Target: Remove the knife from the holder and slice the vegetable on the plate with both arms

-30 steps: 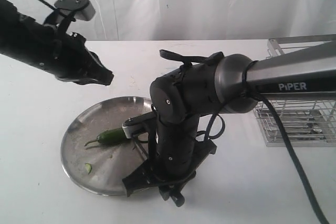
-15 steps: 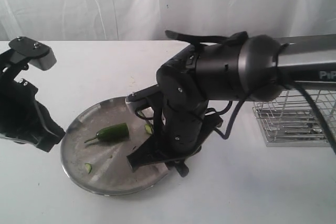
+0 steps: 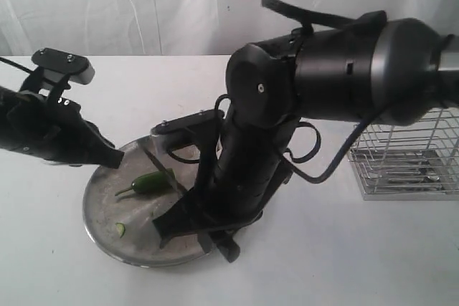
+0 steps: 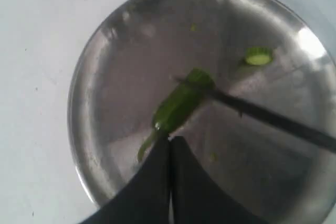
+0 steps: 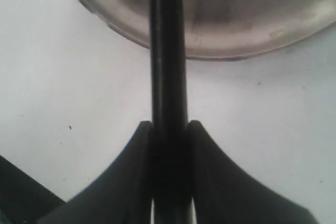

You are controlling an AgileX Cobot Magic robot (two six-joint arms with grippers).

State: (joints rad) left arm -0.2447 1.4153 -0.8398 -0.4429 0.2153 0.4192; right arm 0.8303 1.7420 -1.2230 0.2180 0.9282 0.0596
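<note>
The right gripper (image 5: 169,132) is clamping the knife (image 5: 168,51) by its handle, blade pointing across the plate (image 3: 100,202) to the cut end of the pepper (image 3: 153,182), while the closed, empty left gripper (image 4: 170,148) is hovering by the stem.

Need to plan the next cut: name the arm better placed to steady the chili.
Left. The left gripper, shut, sits at the chili's stem end; the right gripper is clamped on the knife.

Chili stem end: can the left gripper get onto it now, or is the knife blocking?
Probably yes. The shut left gripper sits right by the chili's stem end; the knife lies at the far cut end. It must open first.
</note>
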